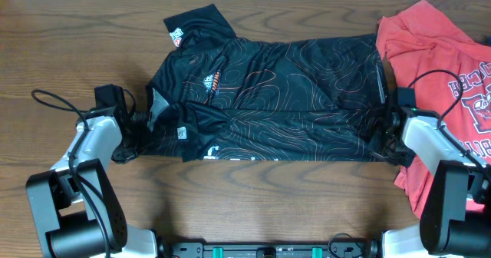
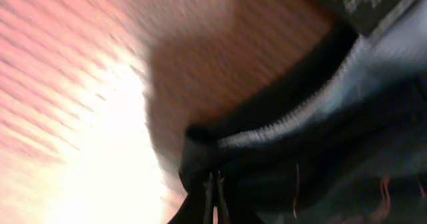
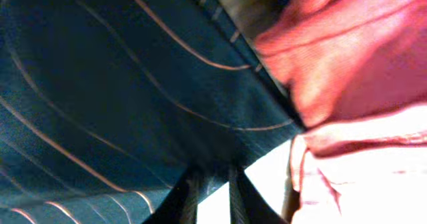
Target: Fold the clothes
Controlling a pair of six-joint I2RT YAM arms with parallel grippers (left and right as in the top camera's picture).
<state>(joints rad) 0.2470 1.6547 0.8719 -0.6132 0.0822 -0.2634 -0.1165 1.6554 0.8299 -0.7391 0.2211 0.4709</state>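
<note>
black shirt (image 1: pixel 291 89): smooth, faintly sheeny cloth | red T-shirt (image 1: pixel 430 51): matt cloth | table (image 1: pixel 77 51): grained wood

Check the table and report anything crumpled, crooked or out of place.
The red T-shirt lies crumpled at the right end of the table, beside the edge of the black shirt and partly under the right arm. The black shirt lies mostly flat; one sleeve juts out at top left.

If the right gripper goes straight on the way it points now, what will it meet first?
Most likely the black shirt: its cloth lies just ahead of the right gripper in the wrist view, the red T-shirt off to the side. Depth is unclear.
</note>
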